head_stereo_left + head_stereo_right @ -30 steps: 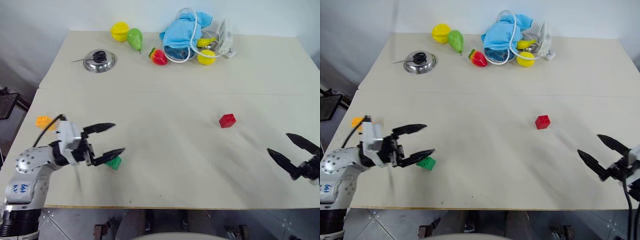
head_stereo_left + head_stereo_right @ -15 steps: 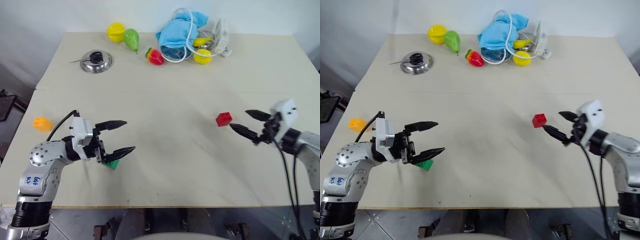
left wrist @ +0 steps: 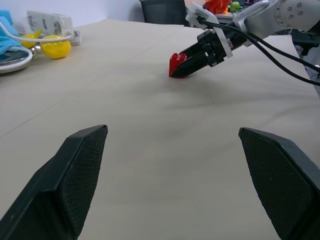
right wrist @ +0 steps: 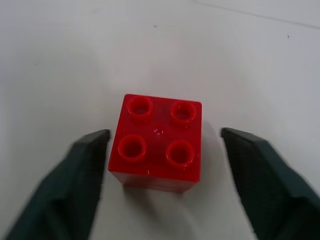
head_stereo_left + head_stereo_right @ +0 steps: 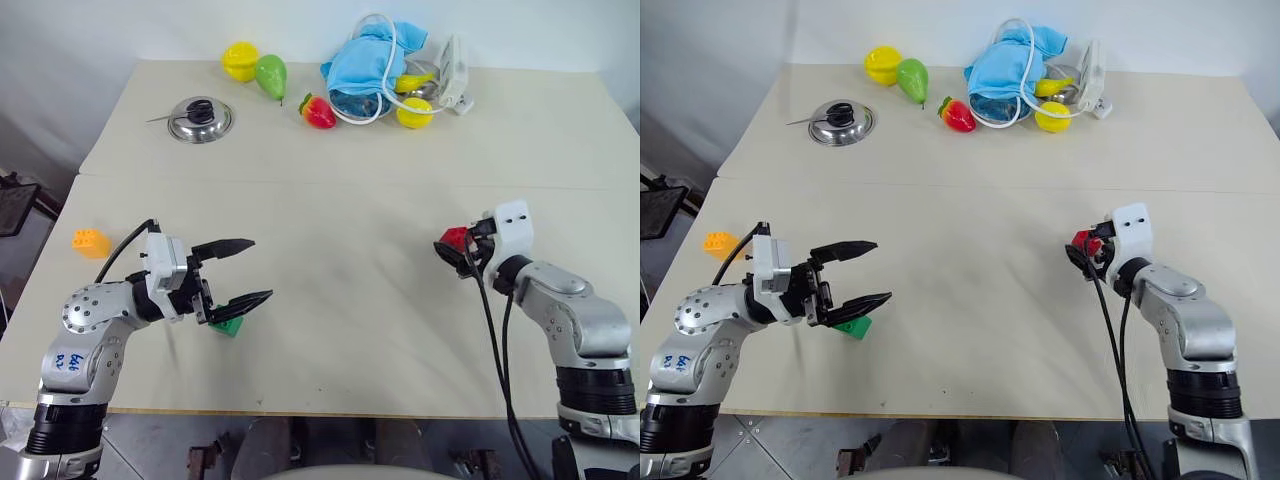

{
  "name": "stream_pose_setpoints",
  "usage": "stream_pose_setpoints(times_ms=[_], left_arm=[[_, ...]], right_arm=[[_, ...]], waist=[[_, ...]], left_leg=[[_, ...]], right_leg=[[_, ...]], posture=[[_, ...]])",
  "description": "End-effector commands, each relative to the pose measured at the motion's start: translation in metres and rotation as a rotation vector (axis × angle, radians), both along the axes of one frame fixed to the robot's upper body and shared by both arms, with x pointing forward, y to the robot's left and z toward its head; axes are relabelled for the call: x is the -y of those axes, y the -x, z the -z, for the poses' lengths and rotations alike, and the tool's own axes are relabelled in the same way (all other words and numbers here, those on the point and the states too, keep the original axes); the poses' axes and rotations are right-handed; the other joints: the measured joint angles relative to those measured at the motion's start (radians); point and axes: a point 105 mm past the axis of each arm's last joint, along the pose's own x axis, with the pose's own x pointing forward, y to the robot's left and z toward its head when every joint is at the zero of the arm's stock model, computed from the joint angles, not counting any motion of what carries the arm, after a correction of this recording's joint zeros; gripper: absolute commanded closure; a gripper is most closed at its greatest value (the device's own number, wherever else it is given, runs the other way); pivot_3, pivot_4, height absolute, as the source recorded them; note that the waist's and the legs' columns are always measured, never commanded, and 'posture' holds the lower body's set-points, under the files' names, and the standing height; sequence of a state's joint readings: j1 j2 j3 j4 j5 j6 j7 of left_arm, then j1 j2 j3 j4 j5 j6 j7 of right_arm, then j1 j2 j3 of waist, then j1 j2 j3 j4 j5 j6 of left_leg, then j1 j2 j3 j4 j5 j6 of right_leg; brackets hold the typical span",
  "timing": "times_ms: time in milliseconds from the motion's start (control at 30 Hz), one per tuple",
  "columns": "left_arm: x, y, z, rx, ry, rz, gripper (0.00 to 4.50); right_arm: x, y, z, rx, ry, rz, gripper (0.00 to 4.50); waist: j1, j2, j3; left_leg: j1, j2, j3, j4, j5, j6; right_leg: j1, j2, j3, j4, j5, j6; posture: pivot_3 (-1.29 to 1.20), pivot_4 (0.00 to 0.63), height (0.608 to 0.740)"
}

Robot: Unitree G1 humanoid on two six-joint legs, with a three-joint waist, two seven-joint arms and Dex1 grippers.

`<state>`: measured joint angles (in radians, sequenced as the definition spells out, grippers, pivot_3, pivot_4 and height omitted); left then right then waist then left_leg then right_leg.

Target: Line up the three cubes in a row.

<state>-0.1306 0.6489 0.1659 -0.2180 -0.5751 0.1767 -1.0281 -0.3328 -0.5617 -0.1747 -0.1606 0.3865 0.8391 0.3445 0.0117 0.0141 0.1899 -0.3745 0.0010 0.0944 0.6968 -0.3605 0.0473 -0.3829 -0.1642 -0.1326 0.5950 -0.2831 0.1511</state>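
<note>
The right hand (image 4: 160,175) has the red cube (image 4: 157,142) between its fingers, not touching, and the left hand (image 5: 238,272) is wide apart.

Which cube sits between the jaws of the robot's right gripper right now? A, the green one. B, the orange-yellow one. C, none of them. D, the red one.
D: the right wrist view shows the red cube on the table between the jaws of the right gripper, one jaw at its side, a gap at the other.
</note>
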Motion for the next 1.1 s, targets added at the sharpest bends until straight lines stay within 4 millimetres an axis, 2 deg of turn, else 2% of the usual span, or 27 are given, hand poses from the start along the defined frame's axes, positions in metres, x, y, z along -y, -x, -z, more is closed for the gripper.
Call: stream_pose_setpoints(times_ms=[33,100,233,300,367,433,533,667,800,867,967,1100], left_arm=[[0.003,0.004,-0.009,0.033,-0.001,0.030,0.00],[0.004,0.005,-0.009,0.032,-0.002,0.041,0.00],[0.003,0.004,-0.007,0.021,-0.010,0.044,0.00],[0.000,0.002,-0.003,0.009,-0.014,0.039,0.00],[-0.002,0.000,0.001,-0.002,-0.017,0.034,0.00],[-0.002,-0.001,0.002,-0.004,-0.014,0.028,0.00],[-0.002,-0.001,0.001,0.000,-0.010,0.023,0.00],[-0.003,0.002,0.001,-0.001,-0.002,0.016,0.00],[-0.003,0.005,0.004,-0.007,-0.009,0.013,0.00],[-0.006,0.005,0.002,0.001,-0.008,-0.005,0.00],[-0.015,0.001,-0.002,0.018,0.004,-0.052,0.00],[-0.043,-0.002,-0.007,0.039,0.063,-0.210,0.00]], right_arm=[[-0.002,0.005,-0.016,0.059,-0.039,-0.028,2.30],[-0.009,0.008,-0.019,0.065,-0.043,-0.106,2.97],[-0.039,0.031,-0.030,0.065,0.081,-0.564,3.01],[-0.050,0.045,-0.027,0.082,0.227,-0.871,3.01],[-0.052,0.045,-0.016,0.072,0.343,-1.046,3.01],[-0.052,0.036,-0.007,0.037,0.349,-1.098,3.01],[-0.063,0.025,0.000,0.067,0.364,-1.205,3.01],[-0.075,0.010,0.000,0.080,0.351,-1.281,3.01],[-0.072,0.014,0.004,0.008,0.320,-1.365,3.01],[-0.070,0.015,0.004,-0.025,0.302,-1.373,2.26],[-0.067,0.011,-0.007,0.033,0.319,-1.365,1.37],[-0.060,0.013,-0.036,0.231,0.270,-1.300,0.11]], waist=[[-0.001,0.000,0.000],[-0.002,0.000,0.000],[-0.005,0.000,0.000],[-0.011,-0.001,0.000],[-0.017,-0.001,0.000],[-0.026,-0.002,0.001],[-0.036,-0.002,0.001],[-0.043,-0.002,0.001],[-0.037,-0.002,0.001],[-0.035,-0.002,0.001],[-0.038,-0.002,0.001],[-0.040,-0.002,0.001]], left_leg=[[0.000,0.000,0.000,0.000,0.000,0.000],[0.000,0.000,0.000,0.000,0.000,0.000],[0.000,-0.001,0.001,0.000,0.000,0.000],[0.000,0.000,0.001,0.000,0.000,0.000],[0.001,-0.003,0.001,-0.001,0.000,0.000],[0.004,-0.002,0.002,-0.001,0.000,0.000],[0.004,0.003,0.001,0.000,0.000,0.000],[0.004,0.003,0.001,0.000,0.000,0.000],[0.004,0.003,-0.001,0.000,0.000,0.000],[0.003,0.002,-0.003,0.000,0.000,0.000],[0.003,0.001,-0.003,0.001,0.000,0.000],[0.003,0.001,-0.003,0.001,0.000,0.000]], right_leg=[[0.000,0.000,0.000,0.000,0.000,0.000],[0.000,0.000,0.000,0.000,0.000,0.000],[0.000,0.000,0.001,0.000,0.000,0.000],[0.000,0.000,0.000,-0.001,0.000,0.000],[0.001,0.002,0.000,-0.002,0.000,0.001],[0.005,0.003,0.000,-0.003,0.000,0.001],[0.004,0.003,0.000,-0.003,0.000,0.001],[0.005,0.002,0.000,-0.003,0.000,0.001],[0.005,0.002,-0.001,-0.003,0.000,0.001],[0.005,0.000,-0.002,-0.003,0.000,0.001],[0.006,-0.001,-0.002,-0.003,0.000,0.001],[0.006,0.000,-0.002,-0.002,0.000,0.001]], posture=[[0.00,0.150,0.740],[0.00,0.150,0.740],[0.00,0.150,0.740],[0.00,0.150,0.740],[0.00,0.150,0.740],[0.00,0.150,0.740],[0.00,0.150,0.740],[0.00,0.150,0.740],[0.00,0.150,0.740],[0.00,0.150,0.740],[0.00,0.150,0.740],[0.00,0.150,0.740]])
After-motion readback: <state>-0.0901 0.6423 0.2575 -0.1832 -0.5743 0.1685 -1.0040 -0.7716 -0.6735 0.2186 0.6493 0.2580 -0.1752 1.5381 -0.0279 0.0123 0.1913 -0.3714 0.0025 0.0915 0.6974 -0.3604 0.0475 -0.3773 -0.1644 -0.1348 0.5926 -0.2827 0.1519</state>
